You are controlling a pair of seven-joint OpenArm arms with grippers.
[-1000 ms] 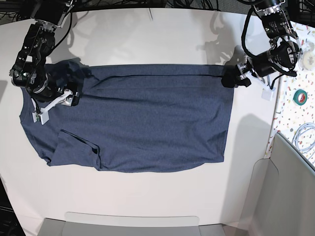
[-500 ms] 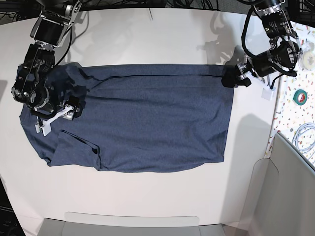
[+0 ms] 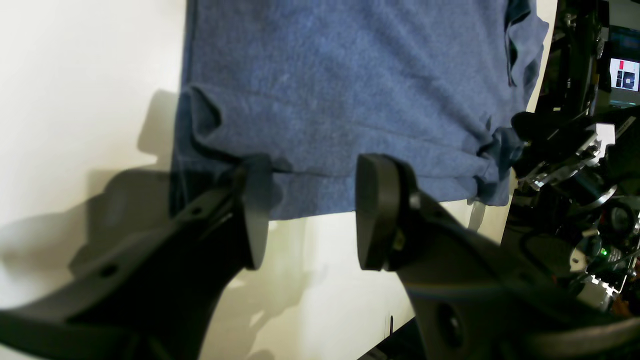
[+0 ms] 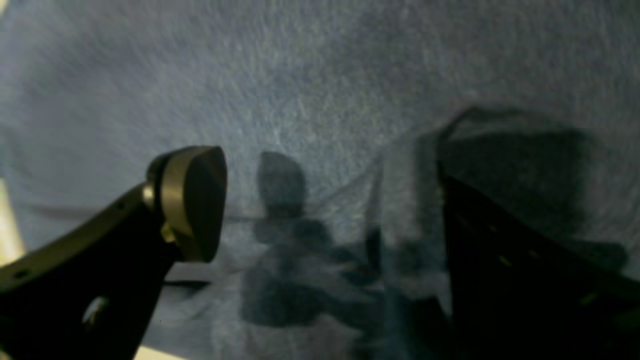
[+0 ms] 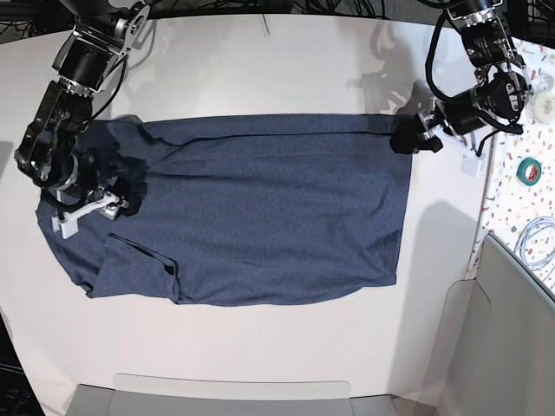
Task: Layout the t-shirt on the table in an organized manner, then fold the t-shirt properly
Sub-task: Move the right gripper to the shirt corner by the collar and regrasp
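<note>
A dark navy t-shirt (image 5: pixel 251 208) is seen spread plain side up across the middle of the off-white bench (image 5: pixel 260 355), its hem toward the right of the base frame and its collar end toward the left, where one sleeve (image 5: pixel 139 269) is folded in over the body. The left tool (image 5: pixel 414 139), at the upper right of the base frame, is held at the shirt's top hem corner; in its wrist view (image 3: pixel 307 210) the jaws are seen spread, with the fabric edge lying between and just beyond the pads and nothing visibly pinched. The right tool (image 5: pixel 91 206), at the left of the base frame, is poised over the shoulder area with its jaws wide apart (image 4: pixel 330 205), and whether the cloth is touched cannot be told. The top edge is doubled over along a long crease, and small puckers are visible near the hem corner. It is judged that a close of either tool from here could catch two layers rather than one, or miss the edge altogether, so that the crease would be dragged into the fold and the shirt left skewed.
</note>
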